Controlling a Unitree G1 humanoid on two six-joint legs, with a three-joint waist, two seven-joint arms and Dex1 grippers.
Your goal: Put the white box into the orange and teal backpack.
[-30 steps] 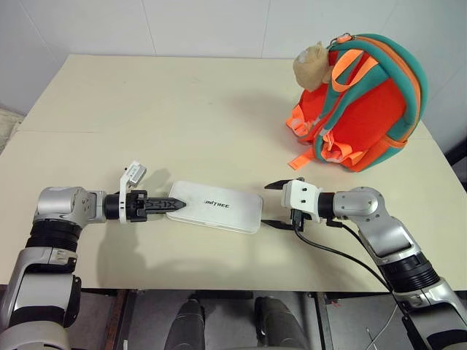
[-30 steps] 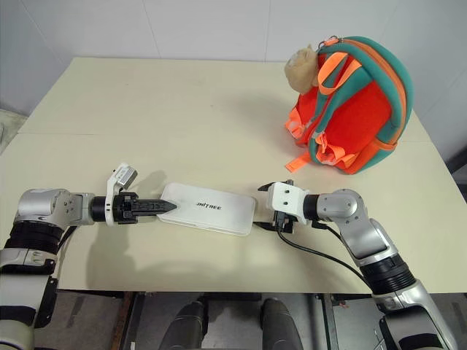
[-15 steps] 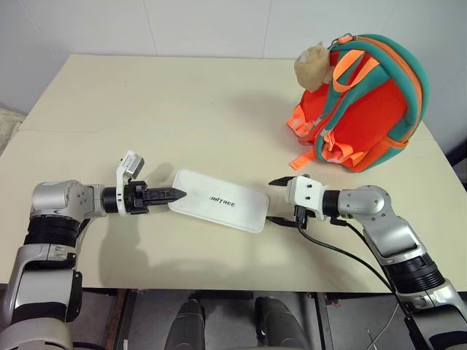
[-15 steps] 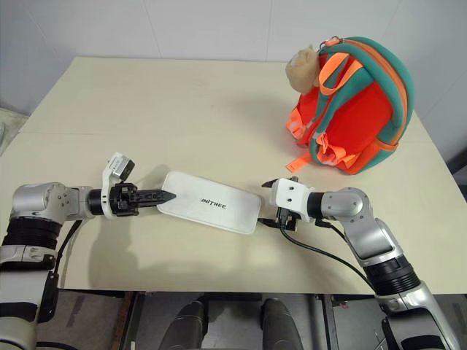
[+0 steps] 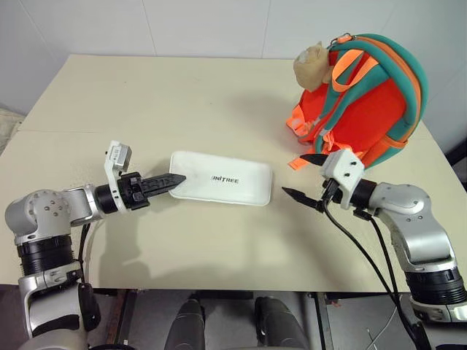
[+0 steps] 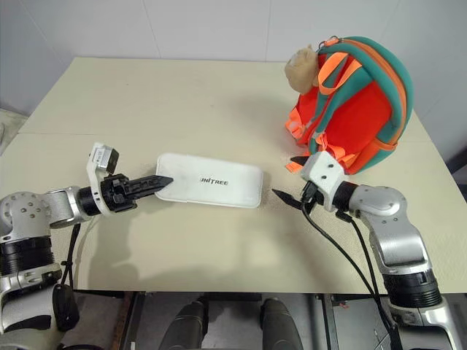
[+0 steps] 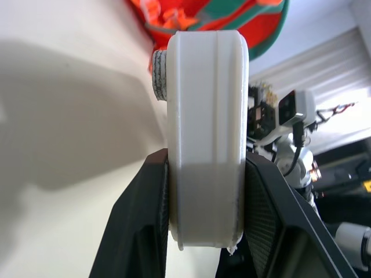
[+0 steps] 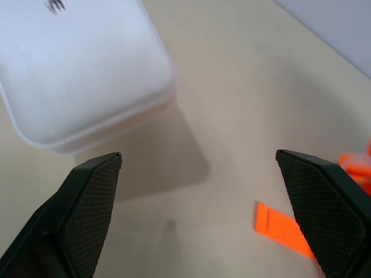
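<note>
White plastic box (image 5: 221, 187), lettered "UNITREE", hangs over the table (image 5: 146, 109), pinched at one short end by the left gripper (image 5: 172, 181), its black fingers (image 7: 264, 226) clamped on both faces. The right gripper (image 5: 305, 177) stands wide open and empty just beyond the far end, near the orange-and-teal backpack (image 5: 365, 102). The carry looks underway; next, the bag's opening must be found.
</note>
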